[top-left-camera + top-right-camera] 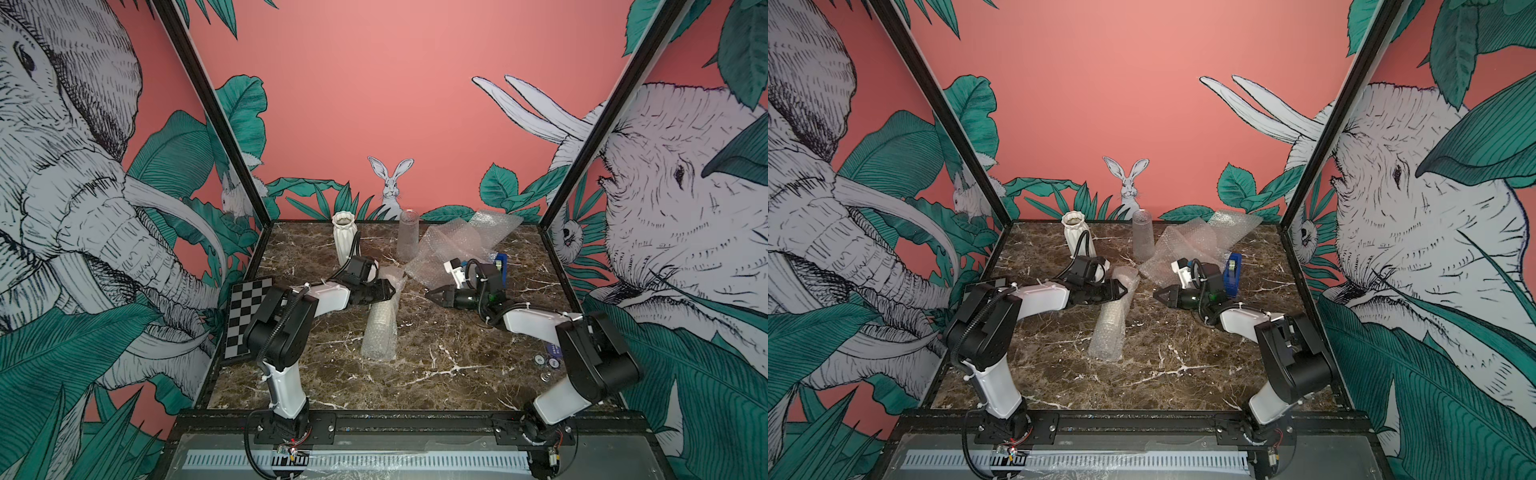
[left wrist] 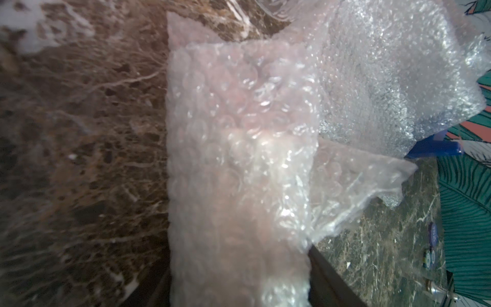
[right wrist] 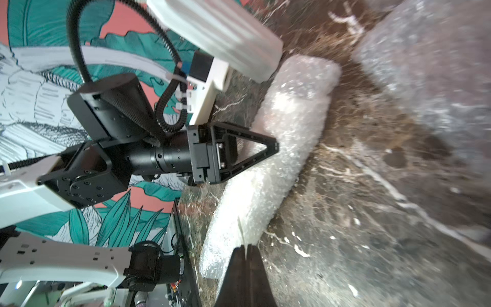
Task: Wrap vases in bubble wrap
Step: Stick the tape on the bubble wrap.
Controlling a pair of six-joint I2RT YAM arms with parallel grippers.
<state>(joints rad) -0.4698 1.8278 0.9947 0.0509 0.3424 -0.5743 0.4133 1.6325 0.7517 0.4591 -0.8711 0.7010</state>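
Across the marble desk (image 1: 457, 374), loose bubble wrap sheets (image 1: 461, 243) lay crumpled back right and a bubble-wrap roll (image 1: 379, 332) lay mid-desk, behind it an upright white vase (image 1: 344, 239) and glass vase (image 1: 408, 237). The left hand (image 1: 390, 291) clamped the roll's far end; the right hand (image 1: 430, 294) hovered nearby, closed, holding a small strip of tape.

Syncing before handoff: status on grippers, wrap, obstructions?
Left gripper clamped on wrapped vase, lying on table. Right gripper shut, apart from it. White vase, glass vase upright at back, unwrapped. Loose bubble wrap behind, not obstructing.
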